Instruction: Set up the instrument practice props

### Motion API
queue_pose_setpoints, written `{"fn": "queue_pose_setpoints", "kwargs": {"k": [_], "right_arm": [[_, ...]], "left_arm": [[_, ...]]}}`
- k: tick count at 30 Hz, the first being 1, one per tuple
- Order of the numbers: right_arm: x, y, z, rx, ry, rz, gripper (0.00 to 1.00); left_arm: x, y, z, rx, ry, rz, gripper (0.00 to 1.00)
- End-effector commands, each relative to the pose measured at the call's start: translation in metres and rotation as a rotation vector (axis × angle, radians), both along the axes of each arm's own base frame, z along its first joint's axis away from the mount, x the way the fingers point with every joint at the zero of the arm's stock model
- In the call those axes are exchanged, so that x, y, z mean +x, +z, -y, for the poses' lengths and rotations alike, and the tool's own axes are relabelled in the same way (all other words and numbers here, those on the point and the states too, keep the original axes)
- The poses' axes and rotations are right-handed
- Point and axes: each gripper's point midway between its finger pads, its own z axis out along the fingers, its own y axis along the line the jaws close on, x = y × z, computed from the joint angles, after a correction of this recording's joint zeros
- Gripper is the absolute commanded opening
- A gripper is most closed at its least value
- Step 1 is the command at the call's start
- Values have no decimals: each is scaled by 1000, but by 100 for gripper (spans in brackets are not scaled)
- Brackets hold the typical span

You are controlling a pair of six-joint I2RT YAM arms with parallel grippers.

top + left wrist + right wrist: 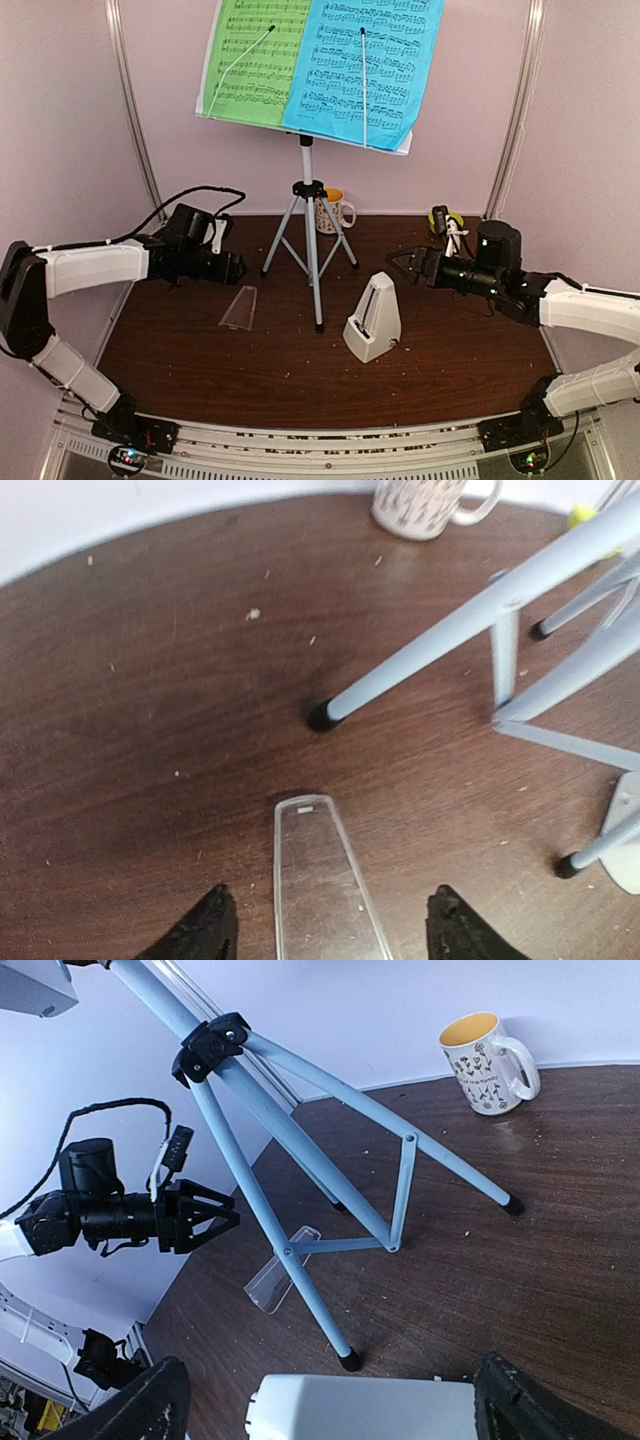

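Observation:
The music stand [307, 160] stands at the back centre on its silver tripod [312, 240]. A green sheet [255, 60] and a blue sheet [365, 65] lie side by side on it under wire holders. Right of the tripod's front leg sits the white metronome [372, 320], uncovered. Its clear cover [238, 308] lies flat on the table to the left. My left gripper [238, 267] hovers open just behind the cover [325, 880], one finger on each side. Open too, my right gripper [395, 263] hangs to the right of the metronome [360, 1410], its fingers wide of the metronome's sides.
A patterned mug [333, 210] with an orange inside stands behind the tripod by the back wall. A small lime-green bowl [447, 217] shows behind my right arm. Tripod legs [450, 640] spread between the two grippers. Crumbs dot the brown table [200, 350].

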Motion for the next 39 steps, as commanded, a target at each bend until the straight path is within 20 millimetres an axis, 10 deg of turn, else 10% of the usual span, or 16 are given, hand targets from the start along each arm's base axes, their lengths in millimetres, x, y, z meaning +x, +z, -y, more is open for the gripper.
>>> {"fn": "queue_pose_setpoints", "kwargs": {"k": [1, 16, 28, 39], "right_arm": [[-10, -40, 23, -98, -57, -69, 96], [-39, -154, 33, -178, -76, -286, 37], [-6, -156, 10, -122, -92, -282, 30], [48, -115, -29, -46, -47, -190, 30]], "left_arm": [[-5, 54, 17, -90, -126, 241, 63], [-28, 90, 48, -166, -258, 413, 53], [-52, 89, 78, -142, -403, 498, 48], [-62, 75, 96, -116, -472, 510, 45]]}}
